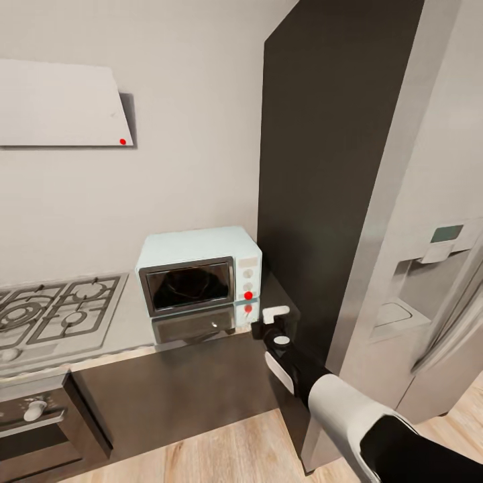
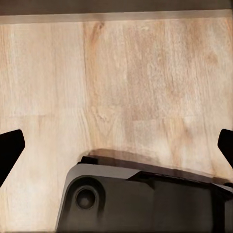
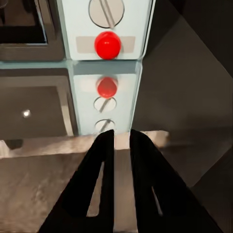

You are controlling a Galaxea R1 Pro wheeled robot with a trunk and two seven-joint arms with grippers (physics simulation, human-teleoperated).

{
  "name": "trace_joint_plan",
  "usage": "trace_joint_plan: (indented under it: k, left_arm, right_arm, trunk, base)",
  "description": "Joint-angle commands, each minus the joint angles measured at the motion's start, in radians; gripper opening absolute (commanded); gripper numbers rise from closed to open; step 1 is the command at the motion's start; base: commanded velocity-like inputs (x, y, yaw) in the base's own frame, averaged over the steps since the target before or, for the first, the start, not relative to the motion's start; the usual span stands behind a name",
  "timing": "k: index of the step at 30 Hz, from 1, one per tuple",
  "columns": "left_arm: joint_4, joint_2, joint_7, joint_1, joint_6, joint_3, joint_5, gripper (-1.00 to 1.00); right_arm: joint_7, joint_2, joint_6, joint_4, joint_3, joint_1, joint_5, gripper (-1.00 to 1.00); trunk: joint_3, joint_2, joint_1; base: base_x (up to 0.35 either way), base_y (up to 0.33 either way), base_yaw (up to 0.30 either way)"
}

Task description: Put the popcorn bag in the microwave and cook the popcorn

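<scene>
Pointing at the microwave [image 1: 199, 277] panel, right gripper [image 1: 268, 315] just short of the red button [image 1: 248, 295].

Head view: microwave on the countertop [image 1: 100, 339], door shut, ahead of the gripper; hob [image 1: 50, 312] far to its left; fridge [image 1: 402, 235] to its right. Right wrist view: fingers [image 3: 145, 189] nearly pressed together, holding nothing, red button [image 3: 107, 45] straight beyond. Left wrist view: left fingers [image 2: 10, 148] spread wide over wood floor [image 2: 121, 82].

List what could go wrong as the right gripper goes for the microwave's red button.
1. The right gripper sits low, level with the countertop edge; the red button is higher, so a straight push could hit the slab or the button's reflection.
2. The fingers are nearly closed and narrow; an off-centre approach could catch the knob above.
3. The microwave may slide back when pressed.
</scene>
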Motion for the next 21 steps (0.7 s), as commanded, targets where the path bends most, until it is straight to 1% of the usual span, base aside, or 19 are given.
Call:
trace_joint_plan:
  k: [1, 4, 6, 8, 11, 14, 18, 21]
  left_arm:
    - [-0.001, -0.001, -0.002, 0.000, -0.001, 0.003, 0.003, 1.00]
    - [0.000, 0.001, -0.002, -0.001, -0.001, 0.004, 0.003, 1.00]
    - [0.001, 0.002, -0.002, -0.003, -0.001, 0.003, 0.001, 1.00]
    - [0.002, 0.002, -0.002, -0.013, -0.001, 0.005, -0.002, 1.00]
    - [0.002, 0.003, -0.002, -0.013, -0.001, 0.006, -0.003, 1.00]
    - [0.002, 0.004, -0.003, -0.011, -0.002, 0.007, 0.003, 1.00]
    - [0.002, 0.003, -0.003, -0.011, -0.003, 0.006, 0.004, 1.00]
    - [0.002, 0.003, -0.003, -0.010, -0.004, 0.005, -0.001, 1.00]
  right_arm:
    - [-0.006, 0.000, 0.004, 0.001, 0.007, -0.005, -0.007, -1.00]
    - [0.008, 0.000, 0.020, 0.002, 0.010, -0.016, -0.009, -1.00]
    - [0.046, 0.000, 0.024, 0.003, 0.013, -0.017, -0.007, -1.00]
    - [0.074, 0.000, 0.025, 0.004, 0.014, -0.018, -0.005, -1.00]
    - [0.083, 0.000, 0.025, 0.004, 0.014, -0.016, -0.005, -1.00]
    - [0.085, 0.000, 0.023, 0.004, 0.014, -0.011, -0.007, -1.00]
    - [0.084, 0.000, 0.013, 0.006, 0.013, -0.008, -0.008, -1.00]
    - [0.084, 0.000, 0.010, 0.034, 0.012, -0.009, -0.010, -1.00]
  trunk:
    - [-0.002, -0.002, 0.001]
    - [-0.002, -0.002, 0.001]
    - [-0.002, -0.002, 0.001]
    - [-0.002, -0.002, 0.001]
    - [-0.002, -0.002, 0.001]
    - [-0.002, -0.002, 0.001]
    - [-0.002, -0.002, 0.001]
    - [-0.002, -0.002, 0.001]
  base:
    - [0.000, 0.000, 0.000]
    - [0.000, 0.000, 0.000]
    - [0.041, 0.000, 0.000]
    - [0.236, 0.000, 0.000]
    - [0.316, 0.000, 0.000]
    - [0.300, 0.000, 0.000]
    - [0.057, 0.000, 0.000]
    - [0.006, 0.000, 0.000]
